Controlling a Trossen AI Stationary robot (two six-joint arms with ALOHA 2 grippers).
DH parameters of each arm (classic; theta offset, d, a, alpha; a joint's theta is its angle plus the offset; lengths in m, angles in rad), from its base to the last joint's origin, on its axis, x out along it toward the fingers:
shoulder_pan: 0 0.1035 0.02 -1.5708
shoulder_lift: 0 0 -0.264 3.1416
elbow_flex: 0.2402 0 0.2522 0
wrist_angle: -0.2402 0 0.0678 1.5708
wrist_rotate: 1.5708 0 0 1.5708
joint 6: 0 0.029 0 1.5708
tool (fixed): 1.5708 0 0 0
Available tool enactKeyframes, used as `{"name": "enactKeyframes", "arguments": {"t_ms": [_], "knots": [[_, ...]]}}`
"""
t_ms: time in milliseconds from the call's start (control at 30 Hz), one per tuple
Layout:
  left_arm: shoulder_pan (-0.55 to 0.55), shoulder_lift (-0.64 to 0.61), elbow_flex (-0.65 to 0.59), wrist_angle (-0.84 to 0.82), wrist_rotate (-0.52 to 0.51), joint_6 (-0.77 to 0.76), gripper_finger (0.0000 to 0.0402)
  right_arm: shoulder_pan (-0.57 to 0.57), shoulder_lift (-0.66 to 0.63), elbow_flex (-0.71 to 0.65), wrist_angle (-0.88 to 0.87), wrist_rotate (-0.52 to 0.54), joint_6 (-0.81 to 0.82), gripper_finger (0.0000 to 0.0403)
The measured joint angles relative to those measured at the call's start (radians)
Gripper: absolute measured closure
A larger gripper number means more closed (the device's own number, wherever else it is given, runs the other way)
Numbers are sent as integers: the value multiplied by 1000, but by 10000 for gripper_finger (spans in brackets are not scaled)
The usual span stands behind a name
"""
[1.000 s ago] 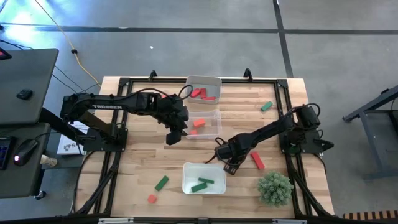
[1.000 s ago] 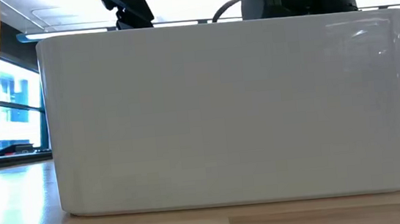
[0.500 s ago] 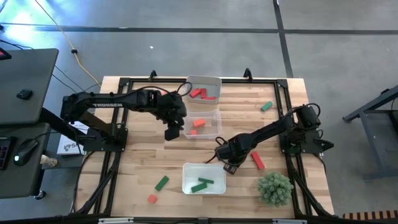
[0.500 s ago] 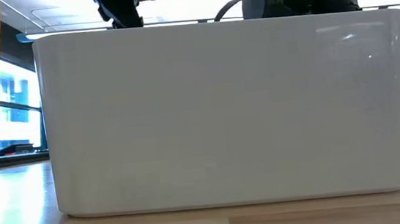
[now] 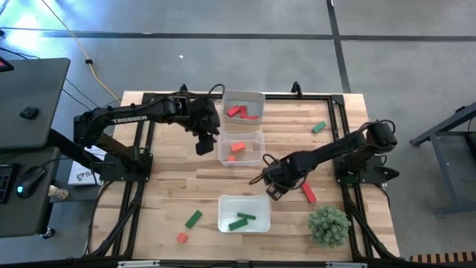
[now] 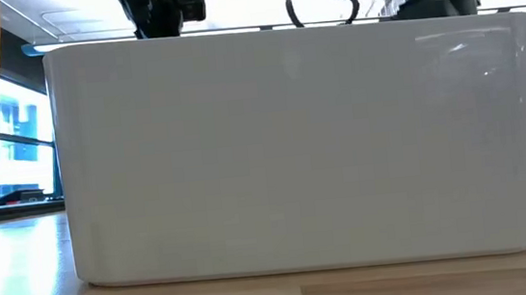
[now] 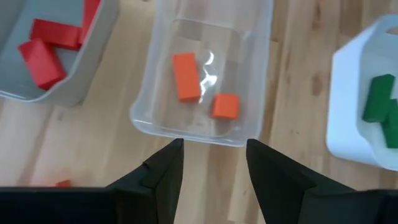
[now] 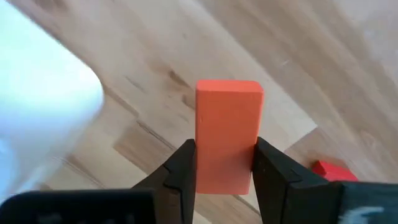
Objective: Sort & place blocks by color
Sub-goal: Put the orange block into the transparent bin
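Right gripper (image 8: 224, 165) is clamping an orange block (image 8: 227, 134); left gripper (image 7: 210, 165) is hanging open, empty. Risk: block slipping, missing the orange tray (image 5: 256, 138).

table (image 5: 171, 201): pale wood, smooth | tray (image 7: 205, 68): clear glossy plastic | blocks (image 7: 185, 76): matt

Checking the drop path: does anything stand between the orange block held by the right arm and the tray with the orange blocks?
Nothing visible. The right gripper holds the orange rectangular block near the clear plastic tray; only bare table lies between.
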Motion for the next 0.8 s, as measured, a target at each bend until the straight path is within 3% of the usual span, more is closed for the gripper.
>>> {"name": "enactKeyframes", "arguments": {"t_ms": [533, 800], "knots": [[232, 0, 0, 2, -94, 164, 238, -164, -247, 2, 31, 238, 107, 306], [319, 0, 0, 7, -99, 142, 238, -280, -292, 2, 173, 264, -58, 306]]}}
